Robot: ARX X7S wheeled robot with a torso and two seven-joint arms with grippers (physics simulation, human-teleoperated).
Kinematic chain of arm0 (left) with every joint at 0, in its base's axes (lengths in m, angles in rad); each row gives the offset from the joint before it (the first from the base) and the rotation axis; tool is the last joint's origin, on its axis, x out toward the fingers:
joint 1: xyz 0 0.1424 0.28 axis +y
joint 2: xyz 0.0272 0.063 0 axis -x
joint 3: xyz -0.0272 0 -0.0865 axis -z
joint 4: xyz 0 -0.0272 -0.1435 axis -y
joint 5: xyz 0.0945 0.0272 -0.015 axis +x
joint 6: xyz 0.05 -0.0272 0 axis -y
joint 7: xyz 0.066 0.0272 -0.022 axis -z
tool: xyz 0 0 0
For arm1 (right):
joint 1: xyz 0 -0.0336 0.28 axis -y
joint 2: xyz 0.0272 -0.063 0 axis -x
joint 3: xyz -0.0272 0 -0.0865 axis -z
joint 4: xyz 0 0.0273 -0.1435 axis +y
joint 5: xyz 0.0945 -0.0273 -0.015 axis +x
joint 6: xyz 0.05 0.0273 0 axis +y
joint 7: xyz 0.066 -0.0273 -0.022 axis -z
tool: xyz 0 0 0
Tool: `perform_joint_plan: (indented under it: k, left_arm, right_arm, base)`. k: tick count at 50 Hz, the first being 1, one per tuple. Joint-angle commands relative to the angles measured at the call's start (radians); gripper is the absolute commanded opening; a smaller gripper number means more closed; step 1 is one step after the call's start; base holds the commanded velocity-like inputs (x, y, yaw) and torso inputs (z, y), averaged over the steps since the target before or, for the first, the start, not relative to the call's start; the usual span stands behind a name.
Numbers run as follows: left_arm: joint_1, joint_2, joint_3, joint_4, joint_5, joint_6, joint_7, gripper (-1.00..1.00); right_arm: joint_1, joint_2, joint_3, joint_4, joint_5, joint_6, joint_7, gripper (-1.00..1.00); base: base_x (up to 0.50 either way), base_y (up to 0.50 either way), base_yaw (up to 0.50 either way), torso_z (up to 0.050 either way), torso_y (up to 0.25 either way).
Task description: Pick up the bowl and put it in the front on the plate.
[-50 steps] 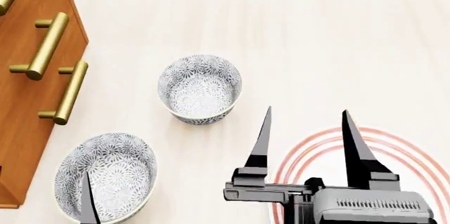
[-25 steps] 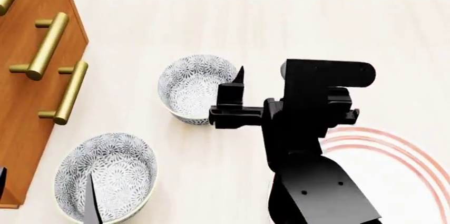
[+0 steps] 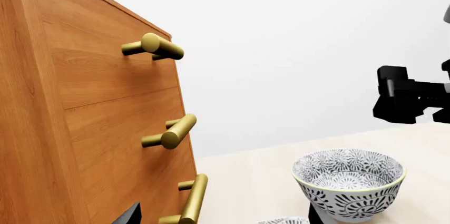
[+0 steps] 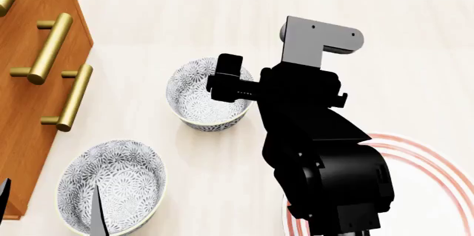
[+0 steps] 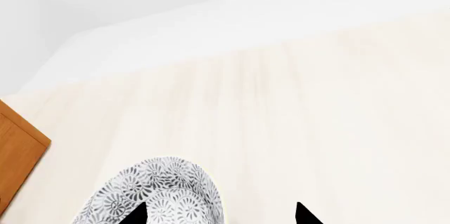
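Two floral white bowls stand on the pale table. The far bowl [image 4: 200, 94] has my right gripper [image 4: 235, 87] over its right rim. In the right wrist view that gripper [image 5: 219, 214] is open: one fingertip [image 5: 137, 214] lies over the bowl [image 5: 158, 195] and the other is outside it. The near bowl [image 4: 119, 183] sits at the front left, under my open left gripper [image 4: 50, 205], which holds nothing. The left wrist view shows the far bowl [image 3: 349, 182] and a sliver of the near bowl [image 3: 281, 221]. The red-ringed plate [image 4: 422, 161] lies front right, partly hidden by my right arm.
A wooden drawer cabinet [image 4: 30, 97] with brass handles [image 4: 52, 47] stands along the left, close to the near bowl and my left gripper [image 3: 222, 218]. My black right arm [image 4: 318, 152] crosses the middle of the head view.
My right arm has swung forward and left, from above the plate to above the far bowl's right rim. The left gripper and both bowls have stayed put.
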Motion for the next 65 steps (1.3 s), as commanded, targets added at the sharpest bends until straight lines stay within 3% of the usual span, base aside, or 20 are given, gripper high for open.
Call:
perform_joint_plan:
  k: [1,22,65]
  left_arm:
    - [-0.003,0.011,-0.012,-0.009,0.009,0.001,0.006,1.0]
    - [-0.008,0.004,-0.003,-0.022,-0.009,0.001,0.0,1.0]
    - [-0.01,-0.012,0.019,-0.034,-0.025,0.004,-0.014,1.0]
  right_arm:
    - [0.057,-0.029,-0.001,0.145,0.001,-0.039,0.007,1.0]
    - [0.026,-0.029,-0.105,0.163,0.043,-0.078,0.021,1.0]
    - [0.005,-0.023,-0.169,0.184,0.167,-0.108,0.066,1.0]
  base:
    - [0.0,0.0,0.0,0.0,0.0]
    - [0.0,0.0,0.0,0.0,0.0]
    - [0.0,0.0,0.0,0.0,0.0]
